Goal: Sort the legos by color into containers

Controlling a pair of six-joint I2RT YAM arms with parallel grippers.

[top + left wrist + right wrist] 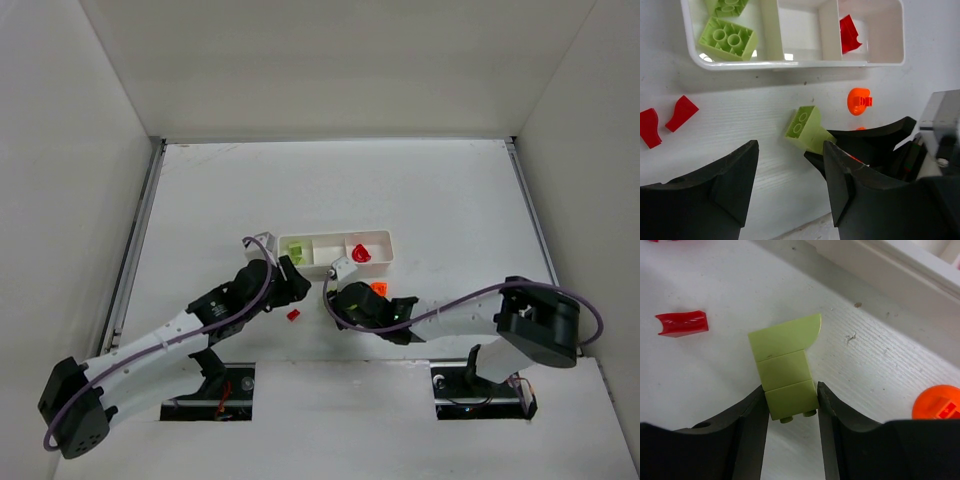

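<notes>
Where it lies, the right end effector (791,392) clamps a green lego (782,352).

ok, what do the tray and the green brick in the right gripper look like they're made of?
Tray: looks like thin moulded white plastic with a glossy finish; light glints on its rim and floor. Green brick, held by the right gripper: probably hard moulded plastic with a smooth satin finish; it has crisp edges and studs, and faint seams where pieces join. Neither can be confirmed by look alone.
</notes>
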